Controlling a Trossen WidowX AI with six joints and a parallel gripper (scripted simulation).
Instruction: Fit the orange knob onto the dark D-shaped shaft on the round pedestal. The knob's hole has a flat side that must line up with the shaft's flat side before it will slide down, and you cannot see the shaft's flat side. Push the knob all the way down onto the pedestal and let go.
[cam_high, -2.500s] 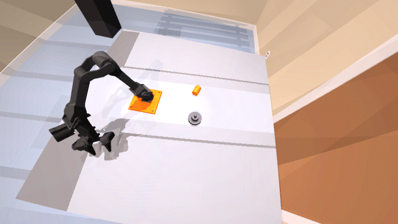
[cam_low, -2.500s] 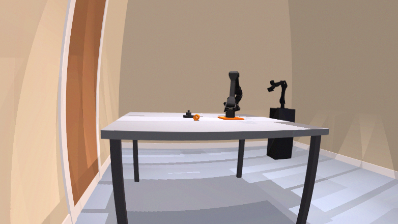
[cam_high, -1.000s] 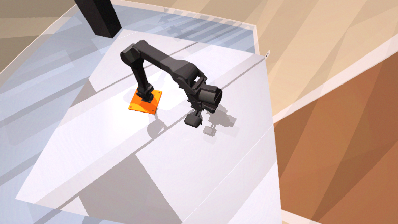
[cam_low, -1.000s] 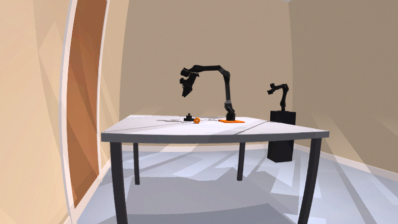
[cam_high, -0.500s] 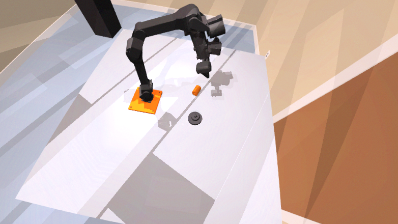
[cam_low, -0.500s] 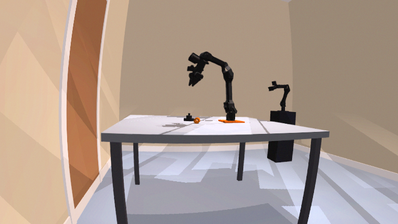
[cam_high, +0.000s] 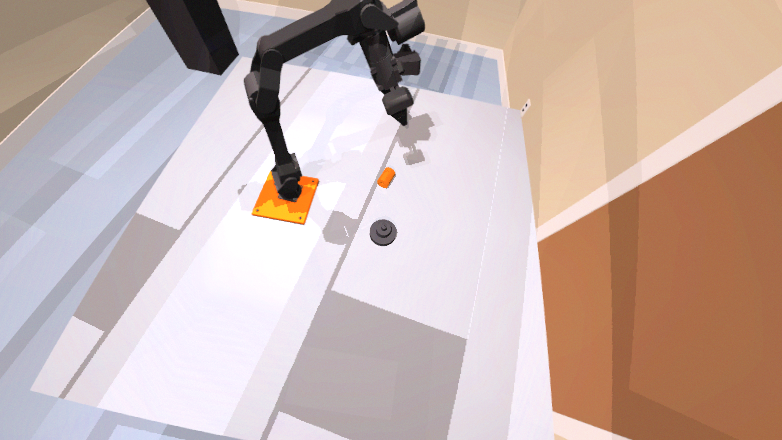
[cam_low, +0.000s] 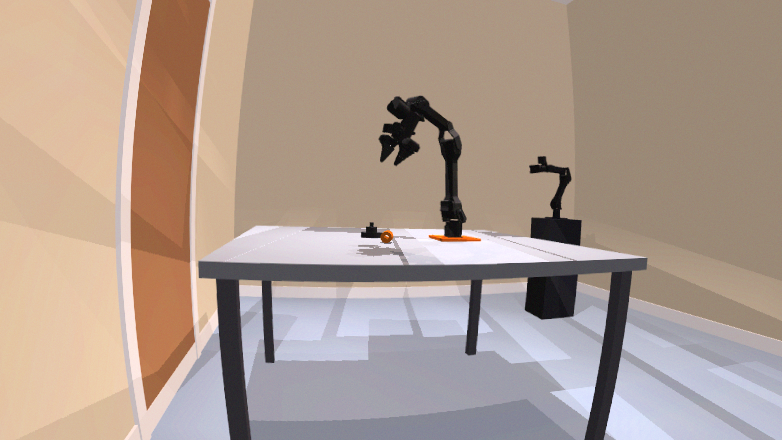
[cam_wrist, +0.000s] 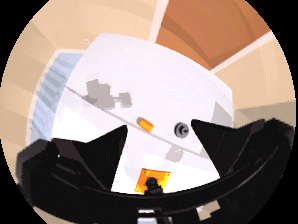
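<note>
The orange knob (cam_high: 386, 177) (cam_low: 389, 236) (cam_wrist: 146, 125) lies on its side on the table. In the exterior view its round end with the hole faces the camera. The dark round pedestal (cam_high: 376, 239) (cam_low: 370, 234) (cam_wrist: 178, 135) stands close to the knob, with its short shaft (cam_high: 383, 227) (cam_low: 371, 224) pointing up and bare. The shaft's flat side cannot be made out. My gripper (cam_low: 388, 163) (cam_wrist: 160, 125) is open and empty, high above the table. In the wrist view the knob and pedestal both show in the gap between the fingers, far below them.
The arm's base stands on an orange plate (cam_high: 281, 213) (cam_low: 470, 239) (cam_wrist: 163, 176) on the white table (cam_high: 415, 284) (cam_low: 328, 254). The arm's shadow falls near the knob. A second small dark arm (cam_low: 561, 183) stands on a black stand (cam_low: 552, 300) beyond the table.
</note>
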